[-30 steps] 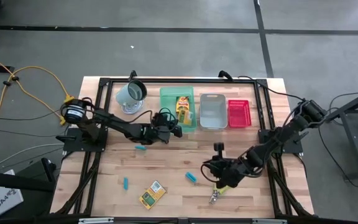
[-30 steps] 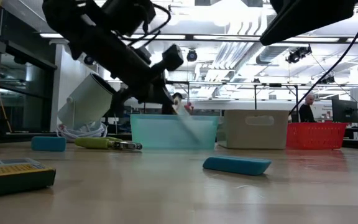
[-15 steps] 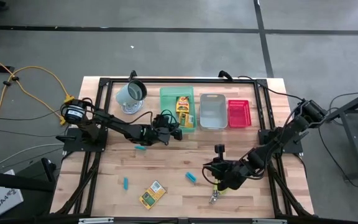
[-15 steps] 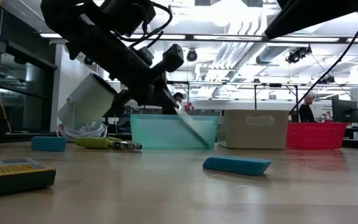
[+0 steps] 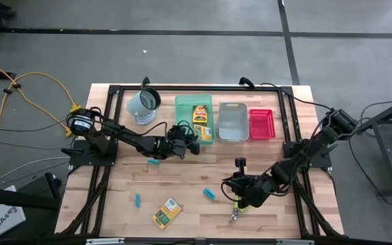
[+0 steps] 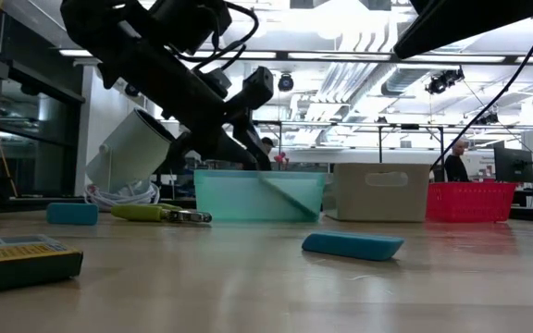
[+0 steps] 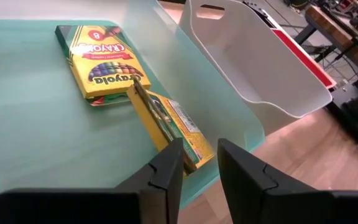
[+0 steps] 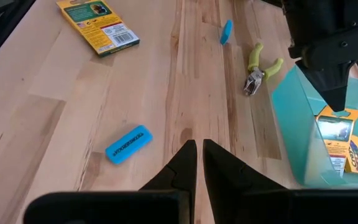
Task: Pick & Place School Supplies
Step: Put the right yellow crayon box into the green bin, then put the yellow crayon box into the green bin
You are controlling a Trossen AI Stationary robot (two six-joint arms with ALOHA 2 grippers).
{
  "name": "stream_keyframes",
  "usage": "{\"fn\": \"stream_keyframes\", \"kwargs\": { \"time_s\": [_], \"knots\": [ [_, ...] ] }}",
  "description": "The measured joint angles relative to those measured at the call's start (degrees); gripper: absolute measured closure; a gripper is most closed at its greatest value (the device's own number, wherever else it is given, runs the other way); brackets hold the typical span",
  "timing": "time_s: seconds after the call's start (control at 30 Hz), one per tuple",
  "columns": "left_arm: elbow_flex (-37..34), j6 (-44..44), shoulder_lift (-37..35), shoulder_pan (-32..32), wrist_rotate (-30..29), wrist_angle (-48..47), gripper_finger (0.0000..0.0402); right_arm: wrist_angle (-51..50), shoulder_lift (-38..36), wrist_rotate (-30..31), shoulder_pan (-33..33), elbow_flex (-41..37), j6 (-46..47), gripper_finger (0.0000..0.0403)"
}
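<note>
left gripper (image 7: 194, 163): fingers now apart over the near edge of the green tray (image 5: 182, 105); a second ago they were shut on a crayon box, so this is a fresh release.
released crayon box (image 7: 169, 127): inside the green tray, leaning on edge against the tray's wall, its upper end just beside the flat one.
first crayon box (image 7: 101, 62): lying flat on the green tray's floor, farther in.
meaning: two of three boxes appear placed; the left arm looks free to back away from the green tray.
right gripper (image 8: 194, 158): fingers together, holding nothing I can see, hovering over bare wood well away from the green tray, on the table's front right.
third crayon box (image 5: 166, 212): on the table, front centre, far from the green tray.
pliers near mug (image 8: 258, 67): on the wood beside the green tray's left wall.
second pliers (image 5: 236, 212): just under the right gripper.
blue pieces (image 5: 210, 194): scattered on the wood in front of the green tray, unsorted.
</note>
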Motion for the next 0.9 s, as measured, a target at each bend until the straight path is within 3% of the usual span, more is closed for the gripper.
{"fn": "stream_keyframes", "kwargs": {
  "time_s": [0.47,0.9],
  "knots": [
    [0.0,4.03,-0.39,1.86,-1.3,-0.1,0.0304,0.0,0.0,-0.02,0.0,0.0,0.03,0.0382],
    [0.0,20.44,-3.5,-6.2,10.12,10.79,0.0305,-0.02,0.0,-0.59,-0.17,0.0,-0.32,0.0382]
  ]
}}
